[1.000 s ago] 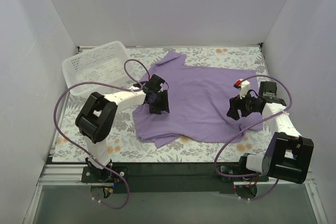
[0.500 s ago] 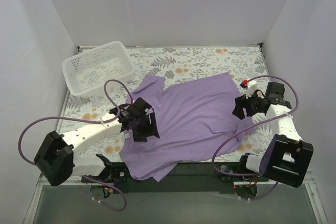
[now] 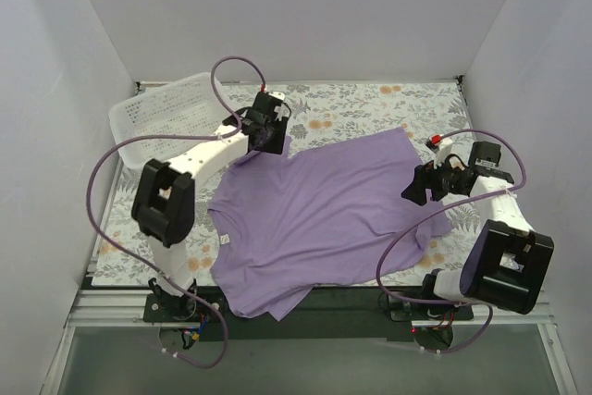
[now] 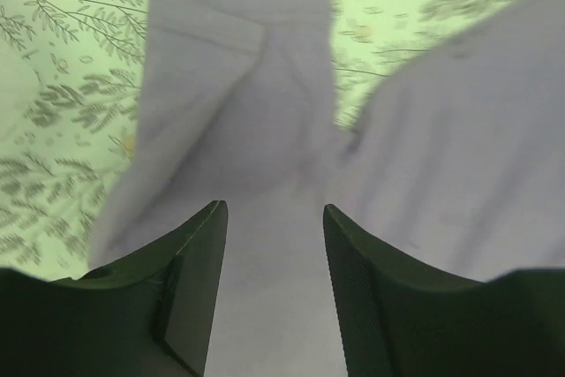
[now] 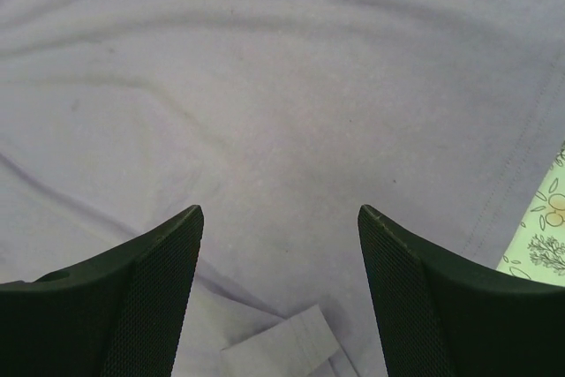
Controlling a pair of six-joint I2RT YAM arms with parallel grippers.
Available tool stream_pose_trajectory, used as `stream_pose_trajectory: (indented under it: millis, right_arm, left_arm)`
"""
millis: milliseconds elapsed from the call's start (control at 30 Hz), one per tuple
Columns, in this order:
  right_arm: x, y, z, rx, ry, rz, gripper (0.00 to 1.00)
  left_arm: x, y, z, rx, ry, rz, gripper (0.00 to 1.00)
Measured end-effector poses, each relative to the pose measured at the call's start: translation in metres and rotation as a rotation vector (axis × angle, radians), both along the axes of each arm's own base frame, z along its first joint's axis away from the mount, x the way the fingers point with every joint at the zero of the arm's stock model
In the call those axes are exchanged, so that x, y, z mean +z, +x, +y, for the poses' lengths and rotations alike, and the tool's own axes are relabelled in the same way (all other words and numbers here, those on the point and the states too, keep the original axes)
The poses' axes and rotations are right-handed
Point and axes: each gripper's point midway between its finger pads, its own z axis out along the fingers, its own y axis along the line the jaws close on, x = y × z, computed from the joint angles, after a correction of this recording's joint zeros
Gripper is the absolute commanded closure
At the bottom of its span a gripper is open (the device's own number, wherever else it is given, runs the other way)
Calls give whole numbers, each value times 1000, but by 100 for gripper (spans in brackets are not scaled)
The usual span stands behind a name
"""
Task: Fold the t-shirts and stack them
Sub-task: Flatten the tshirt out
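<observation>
1. T-shirt position. The purple t-shirt [image 3: 324, 210] lies spread out on the floral table [image 3: 370, 99], roughly central. Its near-left corner extends past the table's near edge and overlaps the dark strip there. One sleeve [image 3: 274, 147] points toward the far left, and the opposite sleeve lies at the near left, over the table's near edge.

2. Left gripper [image 3: 268, 131]. It sits over the far-left sleeve, beside the white basket [image 3: 166, 117], which occupies the far-left corner of the table. In the left wrist view, my left gripper [image 4: 269, 245] has its two fingers [image 4: 190, 280] moderately apart. The sleeve [image 4: 238, 103] lies flat between and beyond them, with a diagonal fold across its end. Nothing is clamped. I cannot tell whether the fingertips touch the cloth.

3. Right gripper [image 3: 421, 187]. It is over the right part of the shirt, close to its right edge. In the right wrist view, my right gripper [image 5: 281, 253] has its fingers [image 5: 150, 289] spread wide and has hold of nothing. Lightly wrinkled purple fabric [image 5: 282, 112] fills the view below. A small folded flap [image 5: 282, 342] lies near the bottom between the fingers. A strip of table [image 5: 538, 218] shows at the right.
</observation>
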Motion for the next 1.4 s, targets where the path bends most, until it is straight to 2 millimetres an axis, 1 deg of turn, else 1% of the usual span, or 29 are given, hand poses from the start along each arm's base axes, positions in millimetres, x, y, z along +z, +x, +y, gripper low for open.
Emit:
stream_pose_trajectory:
  millis: [33,67,100,133,200,267,300,333,400,600,700,800,1033,1133,1233,1333,1400]
  right_arm:
    - [0,1,1,4,12,4,24]
    - [0,2,2,7,23,9,24]
    - [-1,3,3,9,31,13,24]
    - [-2,3,4,11,37,17,24]
    - [-2,3,5,16,49,20,24]
    - [-2,3,6,19,54,19,24]
    - [-2,4,6,20,56,19,24]
    - [-2,3,6,21,58,19,24]
    - [-2,3,7,23,61,17,24]
    - [-4,3,8,29,71,24,24]
    - [-6,3,8,30,74,33,24]
    - [-7,3,8,30,75,35,24]
    - [-7,3,8,32,74,33,24]
    - [-7,3,8,32,74,33,24]
    - [-7,3,8,32,74,33,24]
    - [-7,3,8,33,74,32,24]
    - [-7,3,8,32,73,32,24]
  left_arm:
    - [-16,13,4,-12,55,12,56]
    - [-33,23,9,-23,106,30,58]
    - [-50,32,15,-33,156,49,59]
    - [-65,38,19,-45,200,65,59]
    - [-89,44,25,-70,272,95,59]
    - [-103,51,26,-92,322,105,59]
    - [-107,54,26,-102,338,105,60]
    - [-107,57,25,-109,350,99,60]
    - [-103,64,24,-118,359,76,60]
    - [-73,91,12,-131,342,-34,61]
    - [-67,96,9,-138,338,-55,62]
    - [-65,100,6,-145,334,-64,62]
    - [-78,103,2,-158,334,-49,63]
    - [-88,106,0,-161,336,-38,64]
    - [-101,103,1,-167,347,-13,65]
    - [-107,102,2,-167,352,-2,69]
    - [-107,103,2,-166,352,-3,73]
